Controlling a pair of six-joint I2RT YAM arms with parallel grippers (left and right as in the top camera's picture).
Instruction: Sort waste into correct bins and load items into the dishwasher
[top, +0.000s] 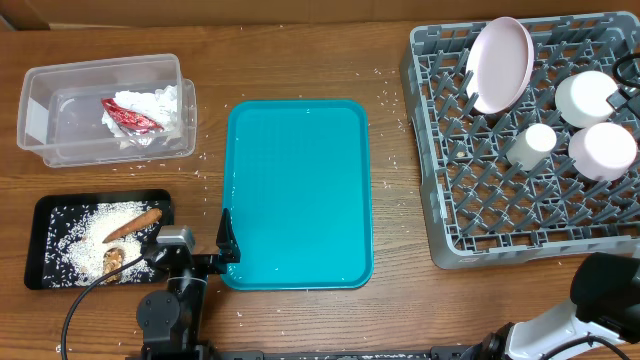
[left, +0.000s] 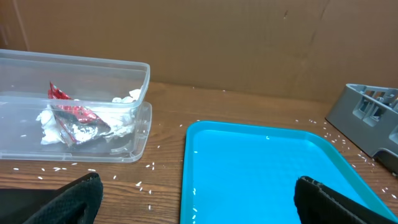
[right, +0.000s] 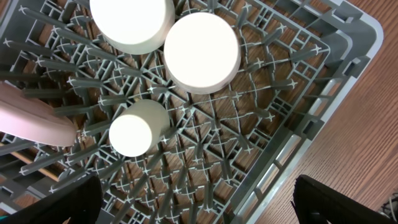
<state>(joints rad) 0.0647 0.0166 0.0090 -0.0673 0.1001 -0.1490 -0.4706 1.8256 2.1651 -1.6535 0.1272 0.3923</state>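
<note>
The teal tray (top: 298, 195) lies bare in the middle of the table and also shows in the left wrist view (left: 273, 168). My left gripper (left: 199, 199) is open and empty, low over the tray's near left edge (top: 222, 245). The clear bin (top: 45, 105) holds a red wrapper (top: 130, 115) and white tissue (top: 160, 100). The grey dish rack (top: 440, 225) holds a pink plate (top: 500, 62), a small white cup (top: 538, 142) and two white bowls (top: 590, 95). My right gripper (right: 199, 202) is open and empty above the rack's near right corner (right: 311, 124).
A black tray (top: 45, 215) at the front left holds rice and brown food scraps (top: 135, 225). Loose rice grains lie on the wood around the bin and the teal tray. My right arm (top: 600, 290) shows at the bottom right of the overhead view.
</note>
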